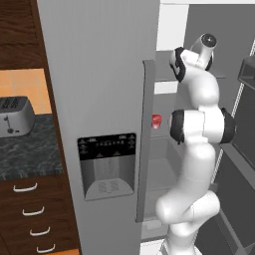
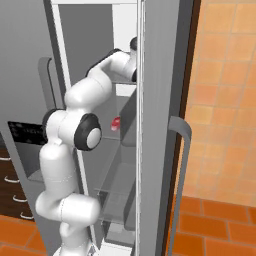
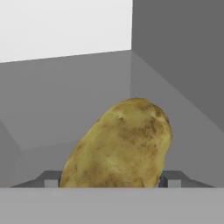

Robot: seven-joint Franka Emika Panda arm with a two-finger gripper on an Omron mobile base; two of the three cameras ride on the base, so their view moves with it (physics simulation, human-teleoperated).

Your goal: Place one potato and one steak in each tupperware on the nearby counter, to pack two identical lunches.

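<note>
- One potato (image 3: 120, 146) sits right in front of our hand camera, a yellow-brown speckled oval tilted up toward the right, lying on the pale grey floor of a fridge shelf (image 3: 65, 113).
- We see the two dark fingertips (image 3: 174, 178) of our gripper (image 3: 111, 179) flanking the potato low on either side, the left one partly behind its lower edge and the right one just beside its flank.
- Our jaws stand wide around the potato; we cannot tell from the pictures whether the pads press on it or leave a sliver of air, so we cannot say that it is held.
- Behind the potato the shelf runs back to a white rear wall, with a darker grey side wall rising on the right.
- From the left base view our white arm (image 1: 196, 149) rises from the lower right and reaches up into the open fridge (image 1: 99, 99), past the tall grey door with its dispenser panel (image 1: 107, 164).
- A small red item (image 1: 157, 121) lies on a shelf beside our elbow; it is too small for us to say what it is.
- At far left the speckled dark counter (image 1: 30, 152) carries a silver toaster (image 1: 15, 115) above brown drawers with curved handles.
</note>
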